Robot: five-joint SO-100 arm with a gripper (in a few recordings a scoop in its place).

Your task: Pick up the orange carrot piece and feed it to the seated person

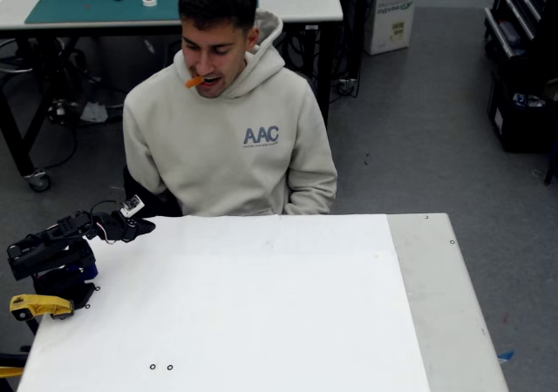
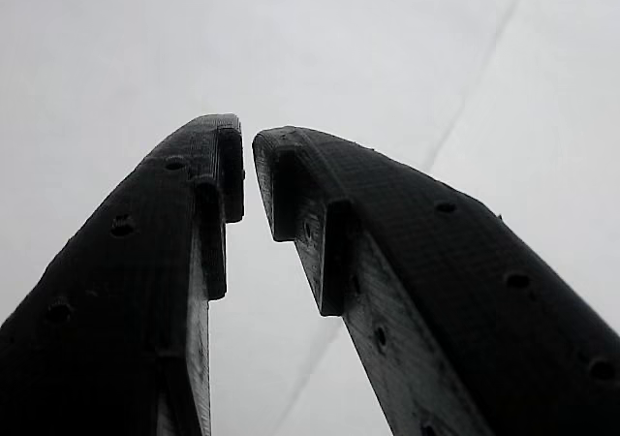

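A: Where is the orange carrot piece (image 1: 193, 82)?

B: In the fixed view it sits between the lips of the seated person (image 1: 228, 122), with most of its length sticking out toward the picture's left. The mouth is open around it.

A: And the person?

B: Seated at the far edge of the worktop (image 1: 261, 305), head tipped a little down, wearing a light grey hoodie with "AAC" on the chest. The arms go down out of sight behind the worktop's edge.

A: How does the claw stand?

B: In the fixed view the claw (image 1: 139, 227) lies low at the worktop's far left corner, pointing right, well apart from the person's face and from the carrot. In the wrist view the claw (image 2: 248, 155) has its two black fingers drawn nearly together at the tips, a narrow slit of pale surface between them and nothing held there. The gap widens further back along the fingers.

A: What else is near the arm?

B: The arm is folded down on its base at the worktop's left edge, and a yellow clamp (image 1: 37, 306) sits just below it at that edge. A small white tag stands on the wrist. Two little dark rings lie on the white sheet toward the near edge.

A: Behind the person?

B: A table with a green mat (image 1: 96, 0) and a roll of tape on it, on a grey floor.
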